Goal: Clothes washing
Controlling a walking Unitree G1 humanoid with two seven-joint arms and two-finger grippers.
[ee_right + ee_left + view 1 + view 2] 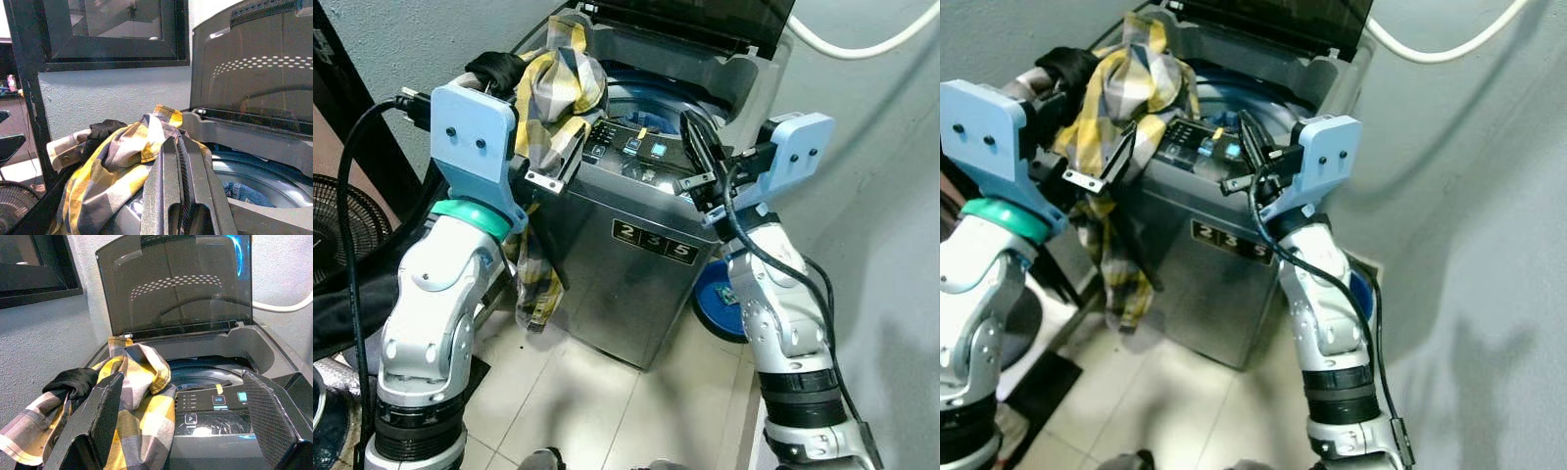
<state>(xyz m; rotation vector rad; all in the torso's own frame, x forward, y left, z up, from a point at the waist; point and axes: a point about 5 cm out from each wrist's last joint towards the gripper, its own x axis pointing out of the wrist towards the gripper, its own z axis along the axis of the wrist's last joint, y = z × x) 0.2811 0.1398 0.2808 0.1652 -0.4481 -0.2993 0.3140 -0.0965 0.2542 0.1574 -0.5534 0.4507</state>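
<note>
A grey top-loading washing machine stands before me with its lid raised. A yellow and grey plaid shirt is draped over its near left corner and hangs down the side. A black garment lies against the shirt's left. My left gripper is open at that corner, and the shirt lies behind one finger and partly between the two. My right gripper is shut and empty above the control panel. Blue fabric lies in the drum.
A wall runs close on the right, with a white hose across it. A blue round object lies on the tiled floor right of the machine. A fan and a black window frame are on the left.
</note>
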